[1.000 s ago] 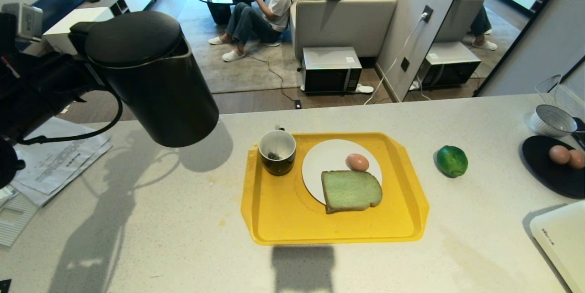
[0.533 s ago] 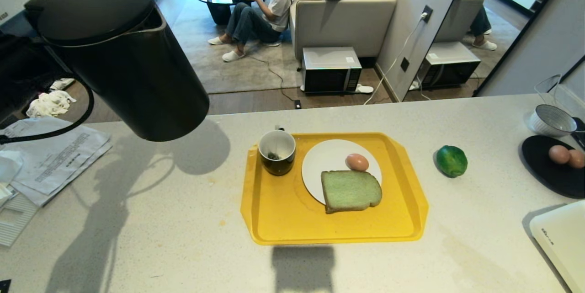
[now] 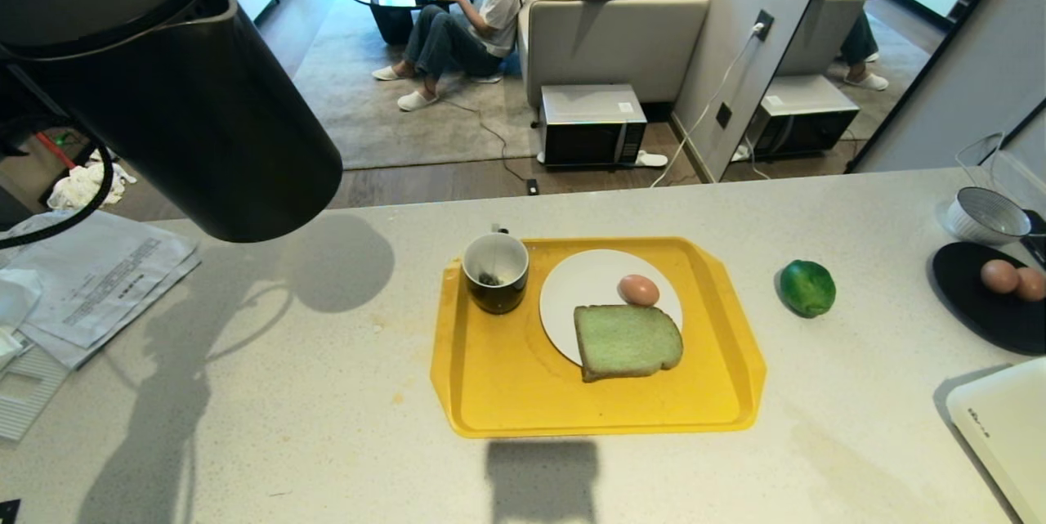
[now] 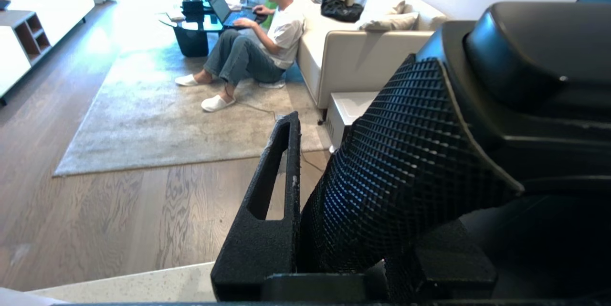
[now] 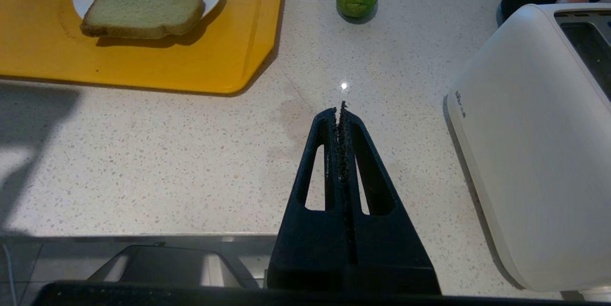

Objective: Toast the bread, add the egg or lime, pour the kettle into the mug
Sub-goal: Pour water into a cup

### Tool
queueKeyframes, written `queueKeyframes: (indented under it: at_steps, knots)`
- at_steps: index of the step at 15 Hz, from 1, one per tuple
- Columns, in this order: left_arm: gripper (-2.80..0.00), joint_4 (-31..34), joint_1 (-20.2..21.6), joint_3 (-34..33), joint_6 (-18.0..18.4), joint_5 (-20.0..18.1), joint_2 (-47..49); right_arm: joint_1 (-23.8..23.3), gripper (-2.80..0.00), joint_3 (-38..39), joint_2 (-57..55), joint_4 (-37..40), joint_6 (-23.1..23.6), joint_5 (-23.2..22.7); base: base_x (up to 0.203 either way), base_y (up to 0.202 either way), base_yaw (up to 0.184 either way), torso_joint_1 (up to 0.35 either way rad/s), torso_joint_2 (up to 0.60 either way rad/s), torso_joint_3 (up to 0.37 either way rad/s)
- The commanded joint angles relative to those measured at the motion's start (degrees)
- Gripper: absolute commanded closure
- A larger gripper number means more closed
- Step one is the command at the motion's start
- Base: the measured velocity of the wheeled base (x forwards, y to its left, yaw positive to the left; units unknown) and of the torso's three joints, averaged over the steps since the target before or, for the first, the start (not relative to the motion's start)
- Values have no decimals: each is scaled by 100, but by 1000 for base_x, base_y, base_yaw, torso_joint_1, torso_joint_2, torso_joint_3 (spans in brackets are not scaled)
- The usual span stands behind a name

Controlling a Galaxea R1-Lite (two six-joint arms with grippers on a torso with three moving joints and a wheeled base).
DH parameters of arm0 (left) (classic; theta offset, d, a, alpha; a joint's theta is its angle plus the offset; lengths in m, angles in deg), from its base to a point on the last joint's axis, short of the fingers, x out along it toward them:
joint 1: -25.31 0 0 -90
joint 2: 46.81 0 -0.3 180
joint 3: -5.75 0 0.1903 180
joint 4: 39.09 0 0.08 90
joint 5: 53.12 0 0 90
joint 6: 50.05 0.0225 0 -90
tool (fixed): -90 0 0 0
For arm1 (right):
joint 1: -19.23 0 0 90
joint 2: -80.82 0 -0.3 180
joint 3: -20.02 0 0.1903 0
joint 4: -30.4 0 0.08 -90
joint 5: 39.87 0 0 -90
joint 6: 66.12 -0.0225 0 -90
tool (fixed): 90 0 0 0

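Observation:
The black kettle (image 3: 163, 82) hangs tilted in the air above the counter's far left, well left of the mug (image 3: 495, 270). My left gripper (image 4: 353, 143) is shut on its ribbed handle (image 4: 396, 177); one finger (image 4: 267, 201) shows beside it. The dark mug with a teabag stands on the yellow tray (image 3: 507, 393). Beside it, a white plate (image 3: 588, 287) carries the egg (image 3: 638, 289) and the green bread (image 3: 628, 342). The lime (image 3: 807, 288) lies on the counter right of the tray. My right gripper (image 5: 341, 108) is shut and holds nothing, low over the counter's near edge.
A white toaster (image 3: 1001, 434) stands at the near right. A black plate (image 3: 981, 311) with two eggs and a striped bowl (image 3: 989, 216) sit at the far right. Papers (image 3: 90, 279) lie at the left. A person sits on the floor beyond the counter.
The kettle has risen and swung left, toward the upper left corner of the head view, and the left arm has mostly left that view. Everything on the counter stays put.

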Motion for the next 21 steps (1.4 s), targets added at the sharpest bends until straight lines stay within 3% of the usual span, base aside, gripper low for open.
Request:
queueKeyframes:
  at_steps: [1, 19, 21]
  knots:
    - [0, -23, 8, 3, -6, -7, -72, 3, 0, 9, 3, -1, 4, 2, 0, 0, 0, 0, 0, 0]
    - [0, -31, 8, 3, -14, 11, 4, 3, 0, 9, 4, -1, -56, 20, 0, 0, 0, 29, -59, -25]
    - [0, -45, 5, 24, -186, 11, -7, 3, 0, 9, 4, -1, -92, 29, 6, 9, -97, 3, 1, -1]
